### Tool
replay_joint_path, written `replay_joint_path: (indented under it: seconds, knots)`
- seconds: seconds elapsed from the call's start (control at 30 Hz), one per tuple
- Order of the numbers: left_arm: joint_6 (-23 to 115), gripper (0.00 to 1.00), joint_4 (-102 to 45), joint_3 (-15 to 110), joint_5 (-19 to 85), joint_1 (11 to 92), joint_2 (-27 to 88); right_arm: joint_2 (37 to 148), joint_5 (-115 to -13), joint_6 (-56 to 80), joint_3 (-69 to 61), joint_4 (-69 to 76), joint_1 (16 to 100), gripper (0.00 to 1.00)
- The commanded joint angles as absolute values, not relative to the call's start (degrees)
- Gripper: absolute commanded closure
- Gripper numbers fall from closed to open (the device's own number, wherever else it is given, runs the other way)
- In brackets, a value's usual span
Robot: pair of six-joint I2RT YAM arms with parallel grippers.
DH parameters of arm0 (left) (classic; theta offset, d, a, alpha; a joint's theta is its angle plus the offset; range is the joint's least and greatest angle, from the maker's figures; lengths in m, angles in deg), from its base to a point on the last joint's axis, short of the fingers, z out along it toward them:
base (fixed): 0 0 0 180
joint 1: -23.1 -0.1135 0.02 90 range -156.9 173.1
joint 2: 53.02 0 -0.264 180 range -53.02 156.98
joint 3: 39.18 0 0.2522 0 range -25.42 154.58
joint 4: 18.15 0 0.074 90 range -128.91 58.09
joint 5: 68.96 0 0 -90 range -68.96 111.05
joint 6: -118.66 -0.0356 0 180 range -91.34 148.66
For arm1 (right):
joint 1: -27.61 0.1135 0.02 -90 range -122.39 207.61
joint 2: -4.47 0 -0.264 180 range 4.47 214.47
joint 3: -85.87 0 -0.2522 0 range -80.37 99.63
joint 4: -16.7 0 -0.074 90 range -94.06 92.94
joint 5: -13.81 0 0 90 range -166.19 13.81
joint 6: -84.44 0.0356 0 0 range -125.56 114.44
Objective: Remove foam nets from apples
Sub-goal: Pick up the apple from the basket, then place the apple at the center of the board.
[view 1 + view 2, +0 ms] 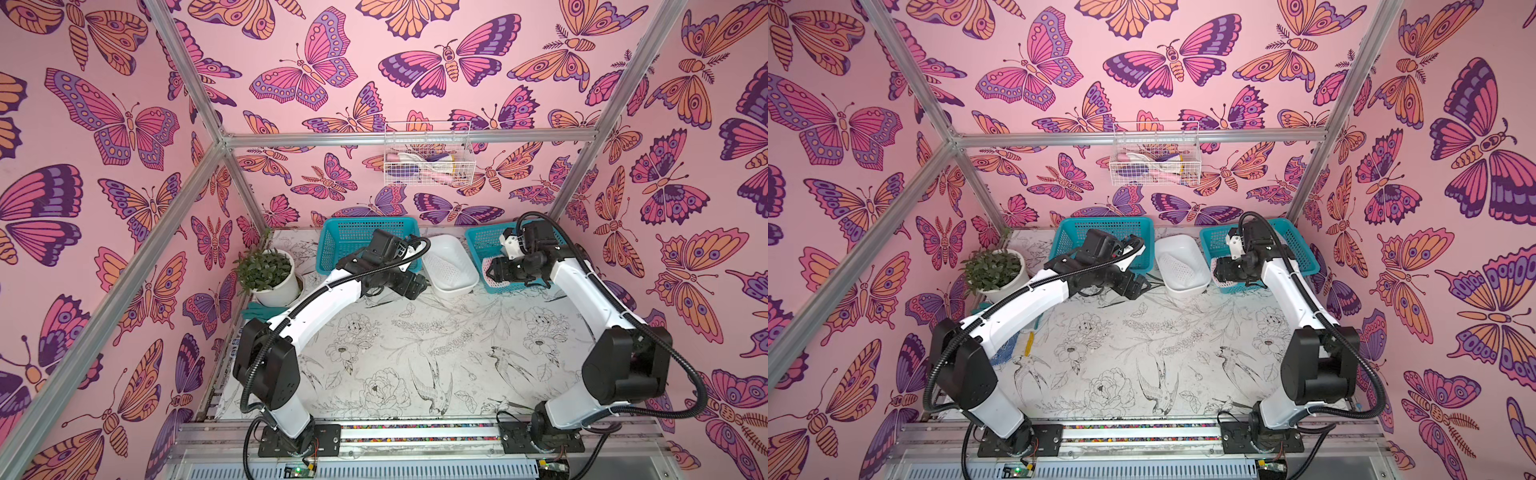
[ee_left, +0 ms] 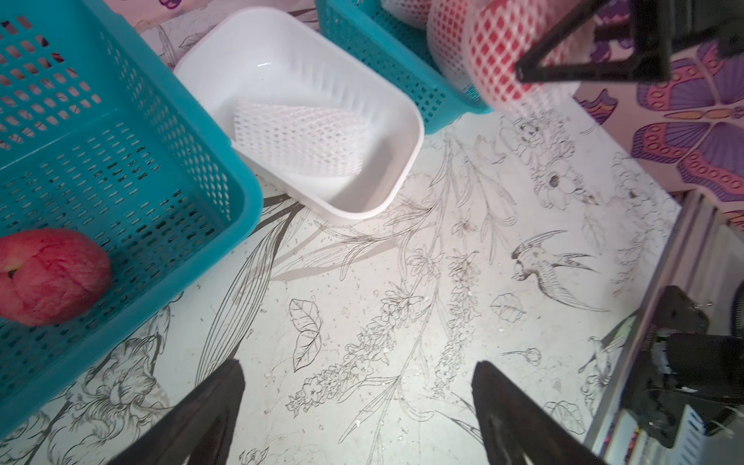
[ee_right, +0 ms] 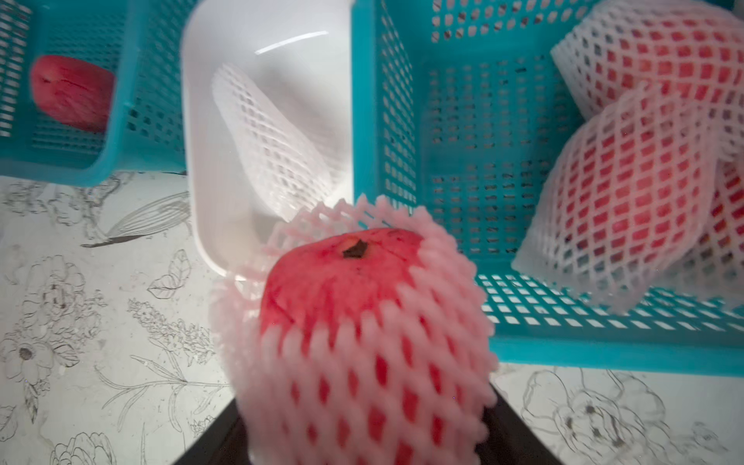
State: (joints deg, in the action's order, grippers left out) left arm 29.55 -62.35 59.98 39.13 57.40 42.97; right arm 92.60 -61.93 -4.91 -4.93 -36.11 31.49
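Right gripper (image 1: 492, 272): jaws clamped on an apple (image 3: 334, 282), which is round and red with a dark dimple showing. I hold it at the near left corner of the right basket (image 3: 483, 161), a teal perforated plastic one. Its foam net (image 3: 362, 362), soft white diamond mesh, sleeves the sides, and the end stands open. The fingers show only as dark edges behind the fruit, and blur softens the mesh.

Left gripper (image 2: 358, 370): jaws spread wide, holding nothing, above the printed table (image 2: 402, 261).

A loose net (image 2: 298, 141) lies flattened in the smooth white tray (image 2: 414, 133) between the baskets. A bare apple (image 2: 48, 277) sits in the left basket (image 2: 161, 161). More netted apples (image 3: 624, 201) lie in the right basket. I cannot count them, as the frame cuts them off.
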Motion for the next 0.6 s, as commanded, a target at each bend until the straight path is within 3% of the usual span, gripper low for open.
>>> replay_joint_path:
  seconds: [0.0, 0.3, 0.57]
  knots:
    - [32.5, 0.11, -65.6, 63.4, 43.7, 57.5, 45.2, 86.9, -55.9, -6.8, -10.7, -26.0, 33.4, 0.46]
    - [34.8, 0.12, -68.8, 65.9, 48.1, 57.5, 45.9, 78.0, -51.4, -9.5, -27.8, -4.5, 41.1, 0.46]
    - [35.5, 0.17, -70.4, 65.5, 47.9, 57.4, 46.7, 78.8, -51.8, -13.7, -34.3, 7.3, 48.6, 0.47]
